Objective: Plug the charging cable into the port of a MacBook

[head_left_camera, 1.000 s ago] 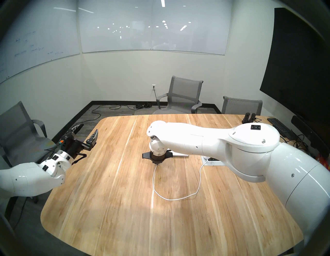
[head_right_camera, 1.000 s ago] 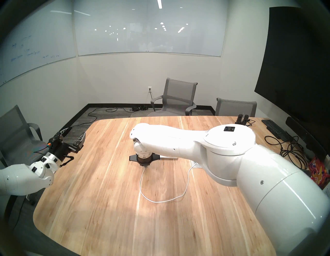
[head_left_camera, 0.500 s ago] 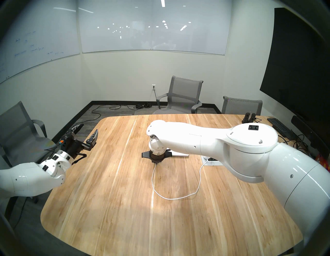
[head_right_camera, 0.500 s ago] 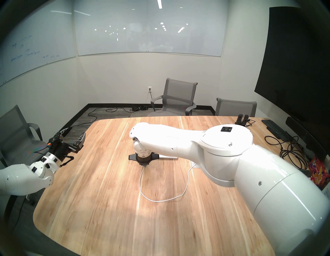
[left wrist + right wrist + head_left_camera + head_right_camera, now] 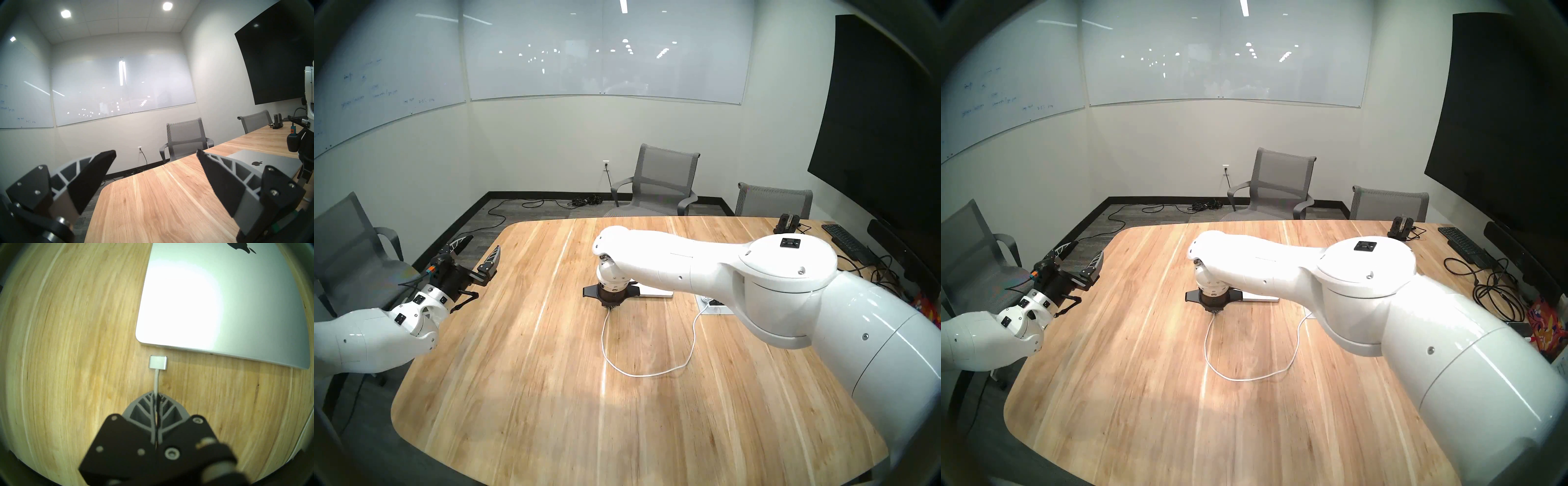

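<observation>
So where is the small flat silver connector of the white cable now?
In the right wrist view, the silver connector hangs just short of the closed silver laptop, near its rounded corner, not touching; the right pincer grips its cord behind it.

A pale, streaked wood-grain pattern is shown by the rounded wooden table (image 5: 524, 356). The thin flat MacBook (image 5: 226, 300) is matte silver, marked with a black apple logo (image 5: 241, 246). The thin charging cable (image 5: 653, 372) is white, its flat rectangular connector tip (image 5: 158, 362) silver-white.
</observation>
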Robot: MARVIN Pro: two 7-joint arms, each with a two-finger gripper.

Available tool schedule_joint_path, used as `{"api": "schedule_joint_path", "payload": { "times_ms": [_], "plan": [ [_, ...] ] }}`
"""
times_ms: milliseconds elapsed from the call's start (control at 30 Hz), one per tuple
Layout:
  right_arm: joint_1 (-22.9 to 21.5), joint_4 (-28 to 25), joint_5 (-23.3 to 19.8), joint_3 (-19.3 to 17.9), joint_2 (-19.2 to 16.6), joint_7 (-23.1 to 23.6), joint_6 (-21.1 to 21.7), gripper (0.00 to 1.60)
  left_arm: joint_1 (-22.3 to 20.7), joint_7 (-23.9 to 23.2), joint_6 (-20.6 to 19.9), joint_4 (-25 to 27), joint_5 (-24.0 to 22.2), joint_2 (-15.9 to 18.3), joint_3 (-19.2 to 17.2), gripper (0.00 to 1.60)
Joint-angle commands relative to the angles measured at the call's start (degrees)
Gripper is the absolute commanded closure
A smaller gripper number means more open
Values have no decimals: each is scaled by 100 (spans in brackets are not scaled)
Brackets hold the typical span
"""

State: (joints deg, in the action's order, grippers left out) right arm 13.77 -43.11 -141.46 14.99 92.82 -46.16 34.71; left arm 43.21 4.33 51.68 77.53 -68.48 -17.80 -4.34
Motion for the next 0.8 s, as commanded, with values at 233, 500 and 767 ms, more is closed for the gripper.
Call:
{"api": "schedule_joint_path", "payload": {
  "times_ms": [233,500,767],
  "plan": [
    [-62,129,32,-42,-11,143,47,160,-87,9,44,12,10,6,-78,0],
    [-81,184,40,-78,-31,199,71,160,-87,9,43,12,9,6,-77,0],
    [-84,201,62,-98,-53,242,71,160,-87,9,43,12,9,6,-77,0]
  ]
}}
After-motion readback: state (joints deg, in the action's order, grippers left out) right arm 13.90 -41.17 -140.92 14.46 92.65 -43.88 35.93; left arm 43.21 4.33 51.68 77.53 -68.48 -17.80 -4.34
